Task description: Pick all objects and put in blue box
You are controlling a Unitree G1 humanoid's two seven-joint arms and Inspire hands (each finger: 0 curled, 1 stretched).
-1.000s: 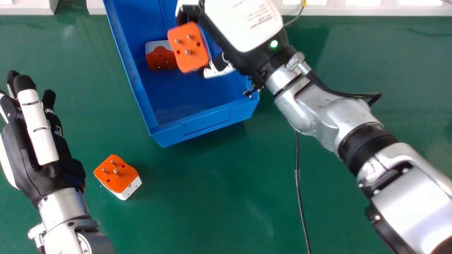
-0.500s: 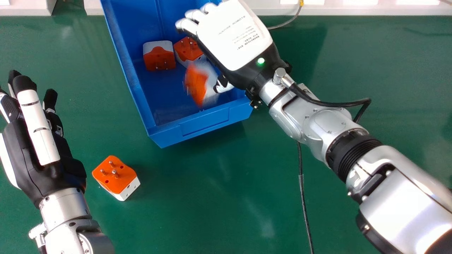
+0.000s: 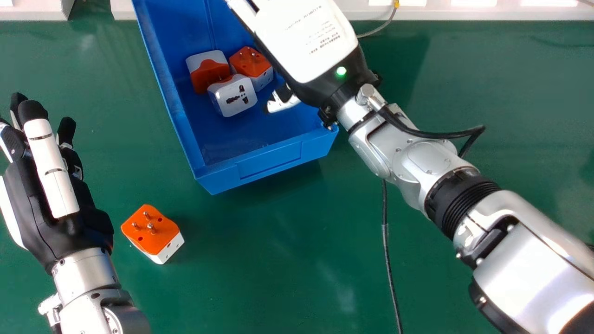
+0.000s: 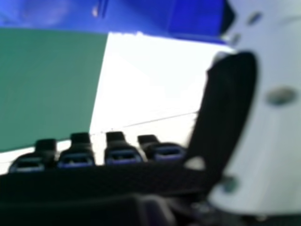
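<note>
The fingers [image 4: 122, 153] of the right hand [image 3: 308, 51] are extended and apart from the thumb [image 3: 284, 102], with nothing in their grasp. An open hand over the blue box [image 3: 269, 162] suits letting things fall in. Three adapters lie inside, bunched together: one at left [image 3: 209, 74], one farther back at right [image 3: 251, 65] and one nearer [image 3: 236, 96] with its white socket face up. They lie at mixed angles, so it seems dropping in is enough and neat order is not needed.

The fourth adapter [image 3: 153, 229] sits on the counter [image 3: 260, 260], pins up, between the box and the left hand [image 3: 55, 199], which lies idle at the left edge, fingers straight. That one is likely next.

The right forearm [image 3: 417, 162] slants in from the lower right across the box's near right corner, back of the hand up. It should clear the wall before going for the last adapter.
</note>
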